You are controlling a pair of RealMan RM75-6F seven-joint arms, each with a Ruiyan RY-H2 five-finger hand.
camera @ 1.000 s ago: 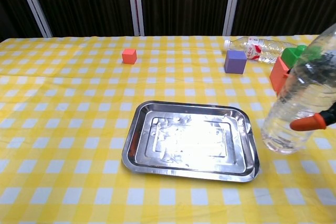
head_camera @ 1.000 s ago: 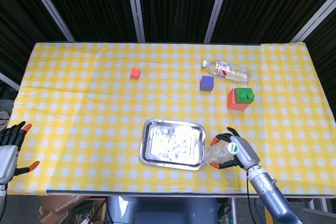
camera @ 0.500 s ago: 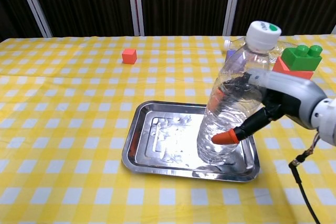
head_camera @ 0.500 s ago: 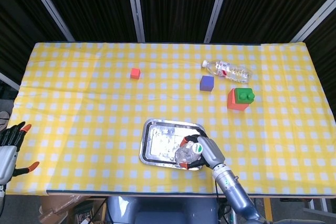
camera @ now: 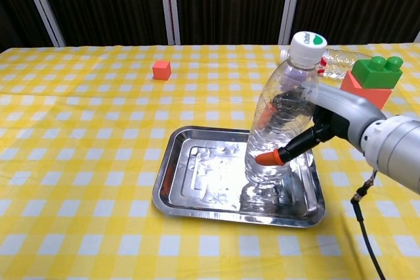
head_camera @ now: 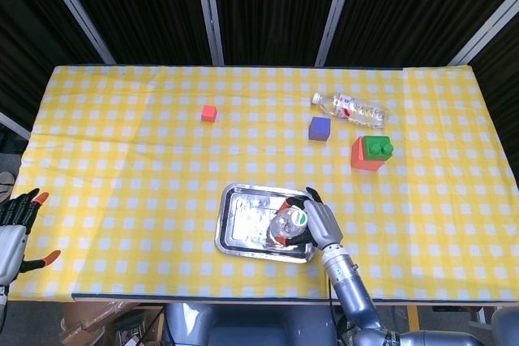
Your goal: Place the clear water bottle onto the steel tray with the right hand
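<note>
The clear water bottle [camera: 279,122] with a white cap stands upright over the right part of the steel tray [camera: 197,181], its base at or just above the tray floor. My right hand [camera: 328,119] grips it around the middle, orange-tipped fingers wrapped on its front. From the head view the bottle [head_camera: 285,225] is seen from above on the tray [head_camera: 243,224], with the right hand [head_camera: 316,220] beside it. My left hand [head_camera: 16,228] hangs at the table's left edge, fingers spread, holding nothing.
A second clear bottle [head_camera: 350,108] lies on its side at the back right. Near it sit a purple cube [head_camera: 319,128] and a red block with a green brick on top [head_camera: 371,152]. A small red cube [head_camera: 209,113] is at the back left.
My right hand carried the bottle leftward from beside the tray to over the tray's right part and lowered it upright. The left hand stayed still.
</note>
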